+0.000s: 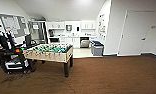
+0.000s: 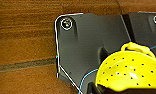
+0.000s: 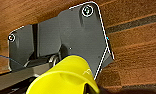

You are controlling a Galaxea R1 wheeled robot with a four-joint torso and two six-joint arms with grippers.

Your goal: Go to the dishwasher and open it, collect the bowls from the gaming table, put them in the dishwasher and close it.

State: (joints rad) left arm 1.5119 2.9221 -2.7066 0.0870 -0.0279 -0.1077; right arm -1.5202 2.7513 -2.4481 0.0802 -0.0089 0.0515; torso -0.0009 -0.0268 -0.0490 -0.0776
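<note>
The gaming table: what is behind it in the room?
Behind the gaming table is a kitchen with white cabinets and the open dishwasher. Bins stand right. Dishwasher contents cannot be seen.

Gaming table (image 1: pixel 50 53) left foreground, dishwasher (image 1: pixel 84 42) behind, bins (image 1: pixel 96 48) right.

Head cam sits up high looking forward and down across the brown wood-grain floor (image 1: pixel 106 75) toward the far kitchen, while both wrist cams stare down at that same floor from close range.
</note>
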